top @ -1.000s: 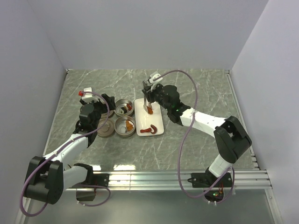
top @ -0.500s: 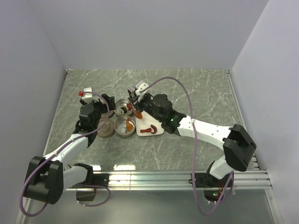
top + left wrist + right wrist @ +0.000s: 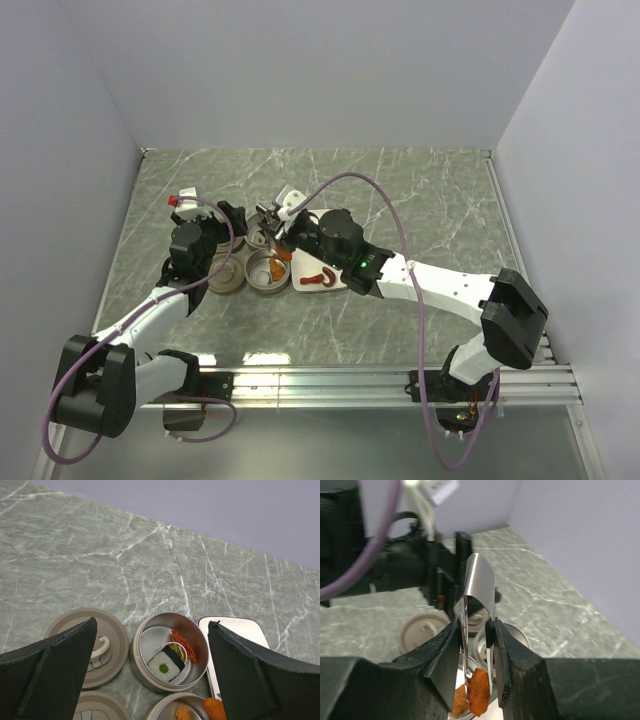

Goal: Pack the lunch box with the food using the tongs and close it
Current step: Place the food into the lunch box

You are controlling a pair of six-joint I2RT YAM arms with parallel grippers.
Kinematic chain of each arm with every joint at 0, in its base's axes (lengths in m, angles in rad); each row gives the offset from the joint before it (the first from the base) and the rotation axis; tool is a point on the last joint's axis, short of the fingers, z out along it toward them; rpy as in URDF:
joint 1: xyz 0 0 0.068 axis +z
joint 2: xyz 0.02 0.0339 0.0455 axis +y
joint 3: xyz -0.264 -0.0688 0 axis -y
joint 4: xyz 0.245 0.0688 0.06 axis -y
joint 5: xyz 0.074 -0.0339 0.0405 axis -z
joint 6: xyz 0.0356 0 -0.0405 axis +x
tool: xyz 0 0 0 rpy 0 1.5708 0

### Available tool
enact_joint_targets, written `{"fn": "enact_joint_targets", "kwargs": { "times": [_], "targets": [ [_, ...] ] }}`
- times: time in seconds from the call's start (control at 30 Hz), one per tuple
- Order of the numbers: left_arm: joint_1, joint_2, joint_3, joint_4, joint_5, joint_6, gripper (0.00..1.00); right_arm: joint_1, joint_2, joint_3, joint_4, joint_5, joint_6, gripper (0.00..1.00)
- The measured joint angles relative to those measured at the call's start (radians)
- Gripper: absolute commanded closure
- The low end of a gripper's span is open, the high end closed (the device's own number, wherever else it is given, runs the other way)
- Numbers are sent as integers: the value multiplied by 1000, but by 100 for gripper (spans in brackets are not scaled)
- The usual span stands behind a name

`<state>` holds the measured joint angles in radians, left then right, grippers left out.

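Shiny metal tongs [image 3: 475,591] stand pinched between the fingers of my right gripper [image 3: 476,628], which is shut on them. An orange piece of food [image 3: 479,692] is clamped between the tong arms, just above the near tin [image 3: 266,270] of the lunch box. That tin holds orange pieces [image 3: 214,709]. The far tin [image 3: 169,651] holds a white rice block, a red strip and a small round slice. My left gripper [image 3: 152,626] hovers wide open over the tins and lids, holding nothing. From above, the right gripper [image 3: 288,232] partly hides the far tin [image 3: 258,232].
Two round handled lids [image 3: 98,645] [image 3: 225,277] lie left of the tins. The white tray [image 3: 305,268] sits right of them with a red piece [image 3: 318,277] on it. Walls close the left, back and right. The right arm's purple cable arcs overhead.
My right gripper has swung left from over the tray to the tins, carrying the orange piece in the tongs. The left arm has stayed still.
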<state>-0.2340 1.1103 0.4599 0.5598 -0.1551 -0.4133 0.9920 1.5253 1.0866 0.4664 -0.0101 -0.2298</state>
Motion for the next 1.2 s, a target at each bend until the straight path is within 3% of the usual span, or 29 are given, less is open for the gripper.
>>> {"fn": "enact_joint_targets", "kwargs": {
  "times": [0.63,0.87,1.2],
  "targets": [
    [0,0,0,0,0,0,1,5,73,87,-38,-166,-14,79],
    [0,0,0,0,0,0,1,5,102,101,-68,-181,-14,64],
    [0,0,0,0,0,0,1,5,102,105,-69,-187,-14,53]
  ]
}}
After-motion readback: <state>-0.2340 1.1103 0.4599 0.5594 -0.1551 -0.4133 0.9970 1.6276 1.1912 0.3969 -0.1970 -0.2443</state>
